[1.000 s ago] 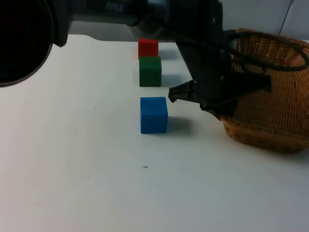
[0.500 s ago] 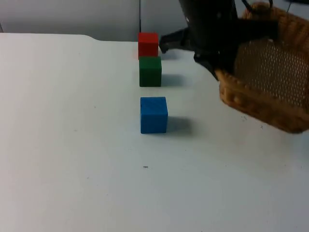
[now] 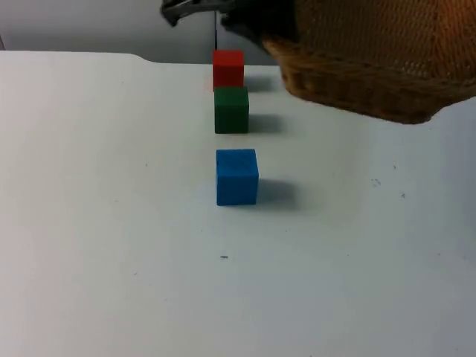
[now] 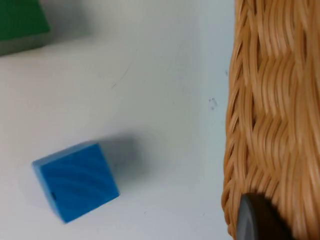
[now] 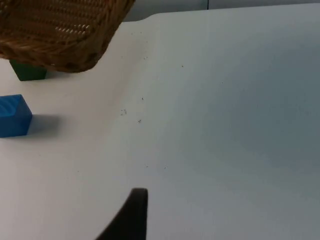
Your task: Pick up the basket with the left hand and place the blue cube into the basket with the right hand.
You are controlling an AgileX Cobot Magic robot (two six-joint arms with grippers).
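The left pincer (image 3: 223, 16) was at the far edge of the scene, closed on the basket (image 3: 372, 59) at its rim. In the left wrist view one fingertip (image 4: 257, 220) lay against the woven wall of the basket (image 4: 272, 115). The basket was raised clear of the counter (image 3: 111, 223), at the far right, tilted, with its open inside facing the top camera.

The blue cube (image 3: 237, 176) stood on the counter near the middle, apart from the basket and touched by nothing. The green cube (image 3: 231, 109) stood farther back in the same line, and the red cube (image 3: 228, 68) behind that, just beside it.

The right pincer waited above the bare counter to the right; whether its fingers were apart or together could not be told. Its wrist view showed the blue cube (image 5: 14, 115) and the basket (image 5: 60, 30) raised above the green cube (image 5: 27, 72).
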